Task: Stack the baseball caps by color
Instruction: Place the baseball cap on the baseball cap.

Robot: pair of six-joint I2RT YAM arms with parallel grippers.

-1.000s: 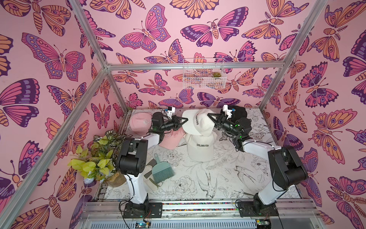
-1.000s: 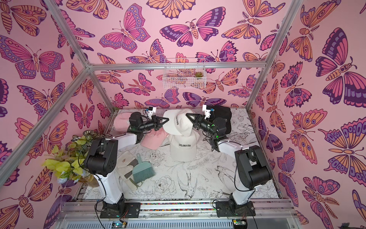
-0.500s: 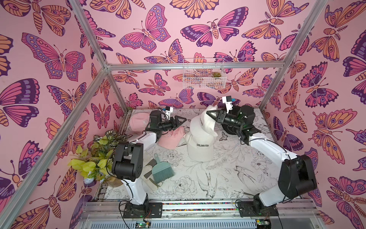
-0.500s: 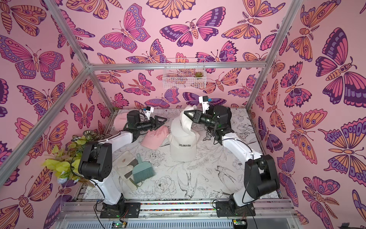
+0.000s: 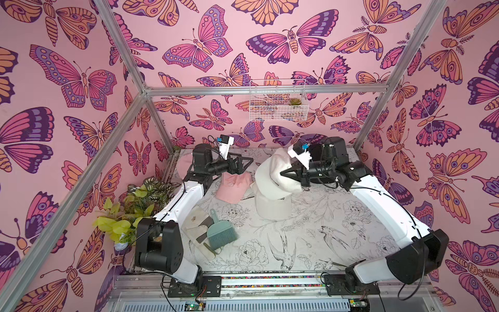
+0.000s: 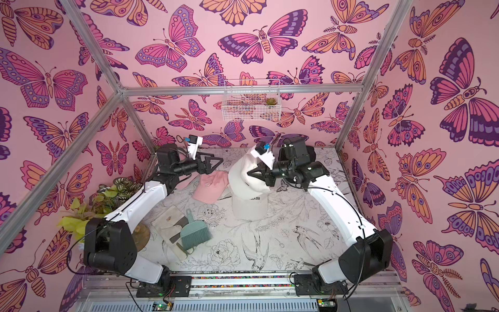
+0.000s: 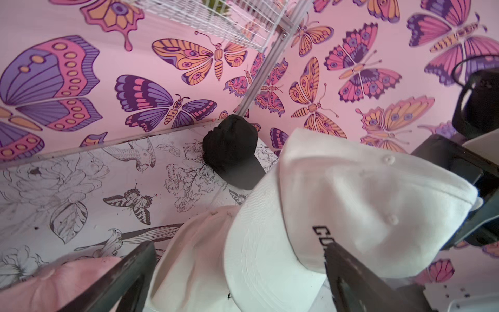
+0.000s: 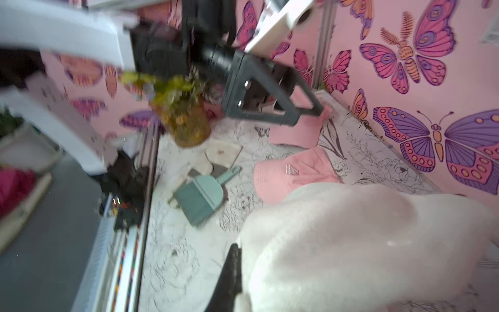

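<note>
My right gripper [image 5: 283,173] is shut on the crown of a cream cap [image 5: 271,177] lettered in black. That cap hangs tilted over a second cream cap [image 5: 272,209] lying on the table; whether the two touch I cannot tell. My left gripper [image 5: 248,164] stands open and empty to the left of them, its fingers [image 7: 129,270] clear of the held cap's brim [image 7: 259,270]. A pink cap [image 5: 232,186] with a white monogram lies below that gripper. A second pink cap [image 8: 294,135] lies behind it. A black cap [image 7: 232,151] sits in the far corner.
A teal hand brush [image 5: 221,232] lies on a pale cloth [image 5: 195,222] at the front left. A potted plant [image 5: 129,208] stands at the table's left edge. A wire basket [image 5: 278,106] hangs on the back wall. Metal frame posts [image 5: 378,102] bound the table.
My left gripper has opened, let go of the cream cap and risen. My right gripper has carried that cap forward over the other cream cap.
</note>
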